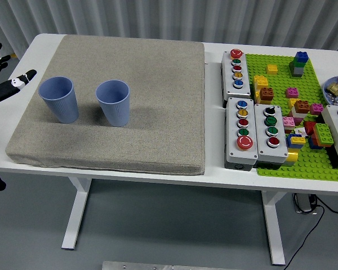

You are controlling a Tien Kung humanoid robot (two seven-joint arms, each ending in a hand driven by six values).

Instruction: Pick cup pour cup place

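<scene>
Left hand (3,73) (perhaps open) edge-cropped

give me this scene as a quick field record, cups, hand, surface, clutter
cups: left cup and right cup, both blue, upright, apart, neither held
surface: grey mat on white table
left hand: at the left edge beside the left cup, fingers spread, holding nothing
right hand: not in view
clutter: button boxes and green brick plate at right
</scene>
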